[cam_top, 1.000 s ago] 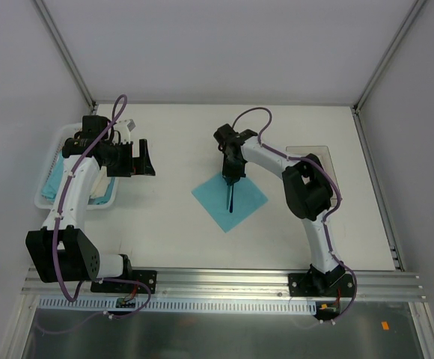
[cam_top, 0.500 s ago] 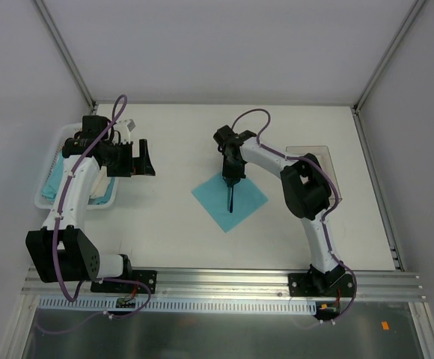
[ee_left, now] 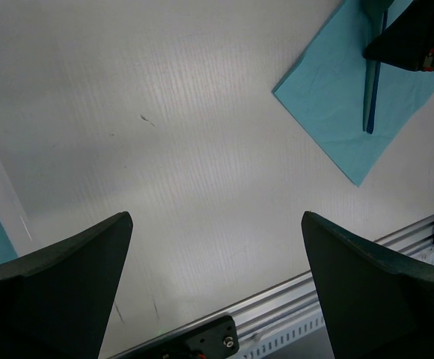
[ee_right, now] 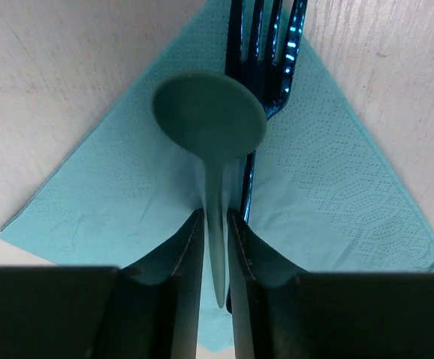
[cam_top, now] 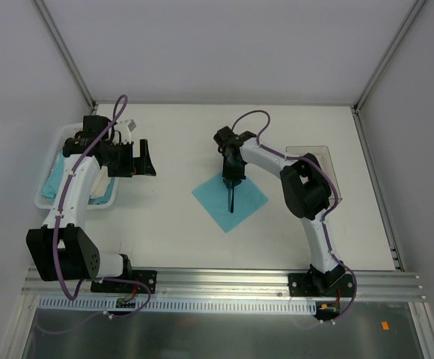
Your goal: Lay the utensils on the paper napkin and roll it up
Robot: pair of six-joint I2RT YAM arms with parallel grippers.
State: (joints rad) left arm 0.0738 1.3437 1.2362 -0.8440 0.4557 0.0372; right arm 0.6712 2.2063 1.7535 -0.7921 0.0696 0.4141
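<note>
The teal-blue paper napkin (cam_top: 230,196) lies flat as a diamond mid-table; it also shows in the right wrist view (ee_right: 112,194) and the left wrist view (ee_left: 329,105). A dark blue fork (ee_right: 266,67) lies on it, tines toward the far corner. My right gripper (ee_right: 216,224) is slightly open around the handle of a teal spoon (ee_right: 209,112), which lies on the napkin, beside the fork. My left gripper (ee_left: 217,284) is open and empty, hovering over bare table left of the napkin, near the basket.
A white basket (cam_top: 49,168) with teal and white napkin bundles stands at the table's left edge under the left arm. A shallow clear tray (cam_top: 323,161) sits at the right. A metal rail (cam_top: 217,280) runs along the near edge.
</note>
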